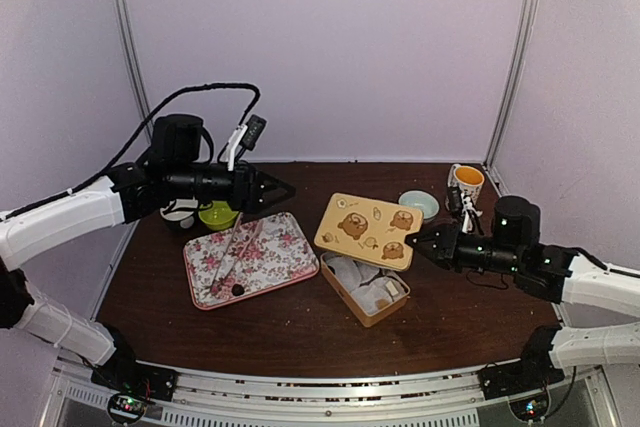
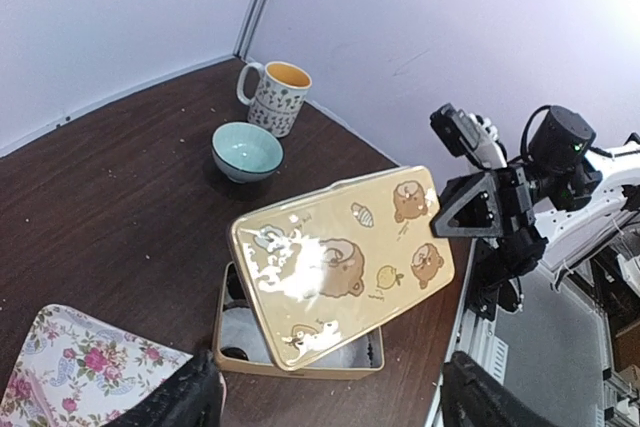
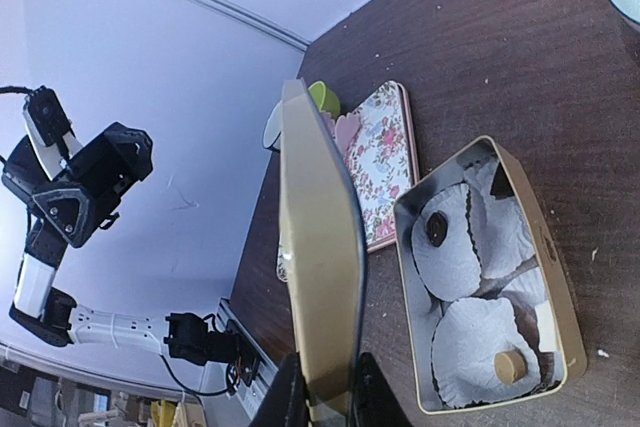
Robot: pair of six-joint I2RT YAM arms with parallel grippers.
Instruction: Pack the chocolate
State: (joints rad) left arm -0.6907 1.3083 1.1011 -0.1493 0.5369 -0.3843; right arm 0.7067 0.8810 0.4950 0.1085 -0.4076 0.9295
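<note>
The gold tin [image 1: 366,299] stands open at the table's middle, lined with white paper cups. In the right wrist view a dark chocolate [image 3: 437,229] and a tan chocolate [image 3: 508,365] lie in the cups. One dark chocolate [image 1: 238,289] lies on the floral tray [image 1: 270,265]. My right gripper [image 1: 420,239] is shut on the bear-printed lid [image 1: 366,230] and holds it tilted above the tin; the lid shows edge-on between its fingers [image 3: 325,397]. My left gripper [image 1: 278,188] is open and empty, hovering above the tray's far side, its jaws wide apart [image 2: 335,402].
Pink tongs [image 1: 232,249] lie on the tray. A green bowl [image 1: 218,214] and a white bowl [image 1: 178,213] stand behind it. A pale blue bowl [image 1: 418,204] and a mug [image 1: 466,183] stand at the back right. Walls close the back and sides.
</note>
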